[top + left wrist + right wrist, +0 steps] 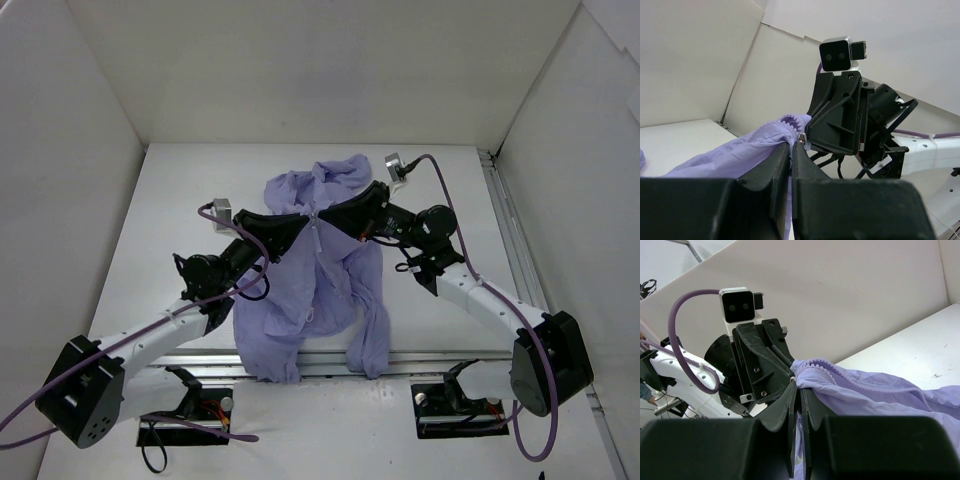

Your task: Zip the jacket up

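Fingers, left: the left fingers [782, 160] were pressed nearly together with lavender cloth pinched in the thin gap, so they held the jacket [310, 290].
Fingers, right: the right fingers [790, 405] were just as narrow, with a fold of the same cloth clamped between them.
Meeting point: from above, both sets of tips came together over the garment's upper middle, the left fingers [300, 217] almost touching the right fingers [335, 212].
Jacket: it lay crumpled in the middle of the white surface [180, 200]. Its upper part was bunched beyond the arms and lifted at the pinch. Its lower hem and 1 sleeve trailed over the near edge toward the bases.
Zipper: a row of teeth [865, 387] ran bare along the raised edge, and a small metal glint [801, 140] sat at the left fingertips. It was possibly the slider, but too small to be sure.
Step in hand: probably gripping the 2 sides of the opening at the zipper and holding it taut. I could not tell how far the teeth were joined.
Next move: 1 hand would likely need to anchor the cloth firmly while the other drew the slider along the track. The line would have to be kept straight and tight so the thin fabric did not bunch or jam.
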